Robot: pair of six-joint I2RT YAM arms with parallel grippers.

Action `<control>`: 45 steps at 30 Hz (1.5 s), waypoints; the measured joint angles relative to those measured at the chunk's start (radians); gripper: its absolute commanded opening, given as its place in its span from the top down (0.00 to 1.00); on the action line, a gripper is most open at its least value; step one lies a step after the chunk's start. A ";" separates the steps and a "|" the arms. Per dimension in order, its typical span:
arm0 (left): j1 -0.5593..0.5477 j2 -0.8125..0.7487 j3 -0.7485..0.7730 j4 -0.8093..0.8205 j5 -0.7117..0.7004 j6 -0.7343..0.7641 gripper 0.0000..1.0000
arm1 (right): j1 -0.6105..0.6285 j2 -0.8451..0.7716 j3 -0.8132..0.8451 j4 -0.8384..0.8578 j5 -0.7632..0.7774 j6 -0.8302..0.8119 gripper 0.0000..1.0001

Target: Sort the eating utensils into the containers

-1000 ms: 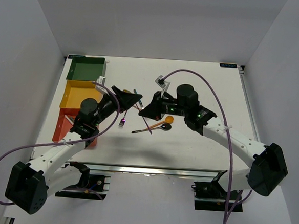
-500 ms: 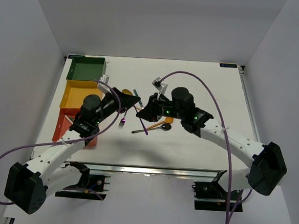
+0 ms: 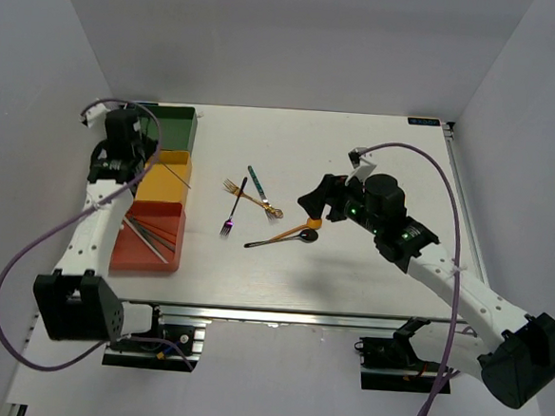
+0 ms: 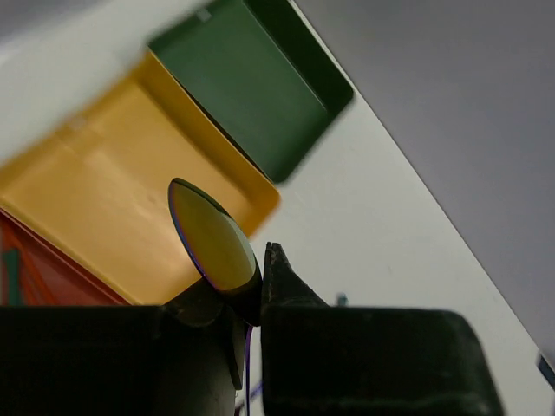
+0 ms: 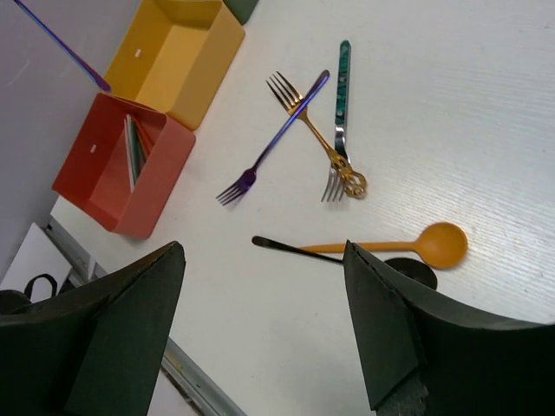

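Right wrist: chopsticks (image 5: 133, 152) inside orange-red tray (image 5: 121, 165).

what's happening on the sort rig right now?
The left gripper is shut on a purple spoon and holds it above the yellow tray. The right gripper is open over the loose utensils in mid-table: a purple fork, gold fork, teal fork, orange spoon and black spoon. The orange-red tray already holds several pieces; the green tray looks empty.

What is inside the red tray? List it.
The red tray holds a few thin sticks, grey, greenish and orange-red, probably chopsticks, lying lengthwise. In the right wrist view its near wall hides part of the floor, so the exact count is unclear.
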State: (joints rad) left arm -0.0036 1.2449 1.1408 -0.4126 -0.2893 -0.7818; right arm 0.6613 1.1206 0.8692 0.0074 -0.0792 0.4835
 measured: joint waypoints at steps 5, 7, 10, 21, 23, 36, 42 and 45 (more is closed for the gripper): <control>0.116 0.212 0.165 -0.051 -0.101 0.052 1.00 | -0.008 -0.055 -0.051 -0.021 0.020 -0.014 0.21; 0.127 0.301 0.210 -0.070 -0.124 0.076 1.00 | -0.011 -0.069 -0.068 -0.034 0.021 -0.021 0.21; 0.129 0.409 0.235 -0.068 -0.138 0.105 1.00 | -0.014 -0.088 -0.089 -0.056 0.022 -0.032 0.20; 0.192 0.475 0.169 0.040 -0.063 0.101 0.52 | -0.014 -0.151 -0.101 -0.075 0.025 -0.048 0.18; 0.205 0.489 0.165 0.053 -0.042 0.093 0.19 | -0.014 -0.158 -0.101 -0.077 0.028 -0.050 0.14; 0.211 0.369 0.137 0.052 0.087 0.113 0.02 | -0.014 -0.066 -0.105 -0.129 0.149 -0.029 0.11; 0.134 0.195 0.148 0.000 0.153 0.207 0.02 | -0.008 0.053 -0.068 -0.249 0.281 0.012 0.11; 0.029 0.049 0.073 -0.002 0.185 0.264 0.02 | 0.004 0.079 -0.065 -0.288 0.363 0.067 0.11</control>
State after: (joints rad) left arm 0.0257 1.2938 1.2140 -0.4145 -0.1047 -0.5182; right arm 0.6655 1.1992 0.8043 -0.2810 0.2836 0.5503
